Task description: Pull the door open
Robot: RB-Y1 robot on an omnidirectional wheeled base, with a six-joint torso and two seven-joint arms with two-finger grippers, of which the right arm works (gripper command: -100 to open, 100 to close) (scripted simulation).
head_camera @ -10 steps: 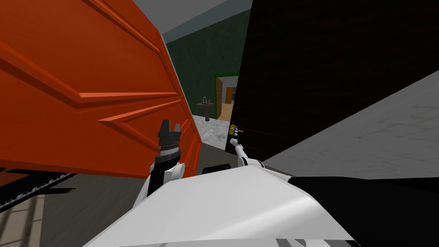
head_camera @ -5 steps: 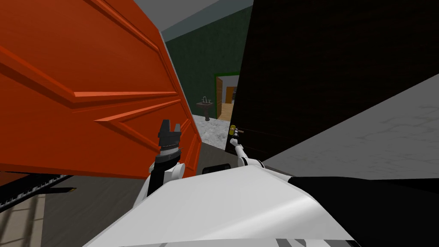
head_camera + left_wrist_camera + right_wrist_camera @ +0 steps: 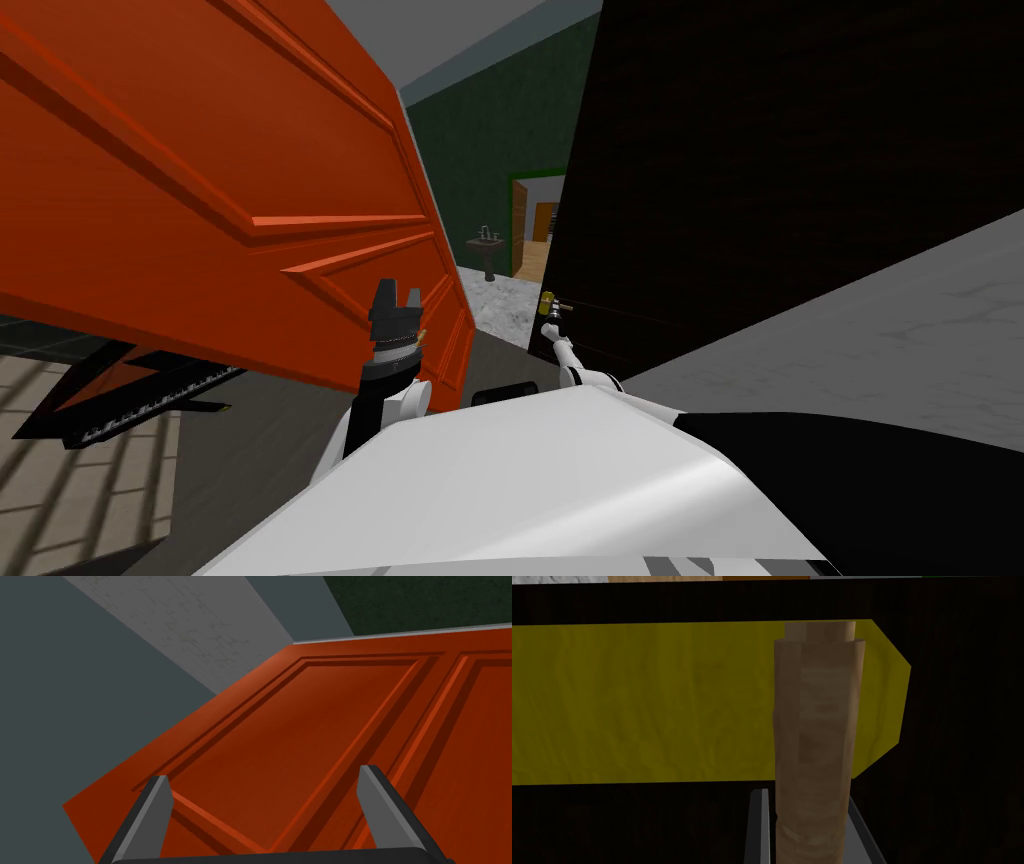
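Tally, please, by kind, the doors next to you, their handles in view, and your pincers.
Doors: 2, orange door and dark door.
Handles: 1, handle on the dark door.
Pincers: 2, left pincer open, right pincer gripping the handle.
Total: 5.

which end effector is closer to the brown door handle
Right: the right end effector grips the brown handle; the left end effector hangs apart, open, facing the orange door.

Even, flat light brightens the orange panelled door [image 3: 200,200]; the dark brown door [image 3: 780,150] at my right reads almost black. Barred shadows stripe the pale tiled floor [image 3: 80,480]. My head camera's wide lens splays the walls toward the corners.
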